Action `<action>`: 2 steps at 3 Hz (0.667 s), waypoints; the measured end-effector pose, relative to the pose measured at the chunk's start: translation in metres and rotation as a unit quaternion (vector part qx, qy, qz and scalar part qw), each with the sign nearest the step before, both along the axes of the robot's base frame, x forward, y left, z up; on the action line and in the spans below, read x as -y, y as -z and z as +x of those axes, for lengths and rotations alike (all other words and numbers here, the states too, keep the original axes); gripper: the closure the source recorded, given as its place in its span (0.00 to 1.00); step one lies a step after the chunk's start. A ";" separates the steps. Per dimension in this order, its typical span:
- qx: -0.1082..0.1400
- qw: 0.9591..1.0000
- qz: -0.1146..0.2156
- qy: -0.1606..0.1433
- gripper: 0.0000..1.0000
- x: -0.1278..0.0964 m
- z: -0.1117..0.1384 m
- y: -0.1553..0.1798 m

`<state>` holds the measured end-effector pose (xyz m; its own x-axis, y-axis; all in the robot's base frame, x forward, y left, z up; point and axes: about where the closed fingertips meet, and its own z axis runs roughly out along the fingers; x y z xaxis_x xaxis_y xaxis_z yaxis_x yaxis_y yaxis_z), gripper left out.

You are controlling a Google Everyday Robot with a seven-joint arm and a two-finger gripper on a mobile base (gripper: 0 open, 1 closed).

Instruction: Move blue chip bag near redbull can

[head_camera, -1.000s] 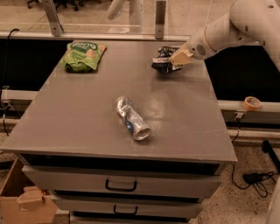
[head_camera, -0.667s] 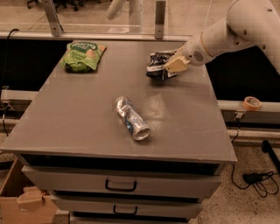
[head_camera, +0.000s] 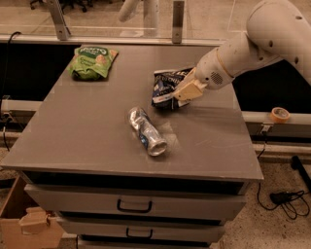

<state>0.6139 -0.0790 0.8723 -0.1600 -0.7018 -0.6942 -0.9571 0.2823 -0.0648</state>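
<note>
Claw (head_camera: pixel 181 93) sits mid-right of frame over the right side of the blue chip bag (head_camera: pixel 164 85), so you can't see that edge of the bag or where the two meet. Bag lettering is too small to read. Same goes for the redbull can (head_camera: pixel 146 131) label at centre and the green snack bag (head_camera: pixel 92 61) print, upper left. Arm (head_camera: pixel 252 39) runs out at the top and right edges. Lowest drawer (head_camera: pixel 136 232) is cut by the bottom edge, cardboard box (head_camera: pixel 19 228) by the lower left corner. White shape (head_camera: pixel 133 8) at the top edge: can't tell what.
</note>
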 end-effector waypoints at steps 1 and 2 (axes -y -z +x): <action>-0.026 0.999 -0.009 -0.024 0.82 -0.008 -0.024 0.004; -0.040 0.998 -0.017 -0.038 0.59 -0.012 -0.034 0.008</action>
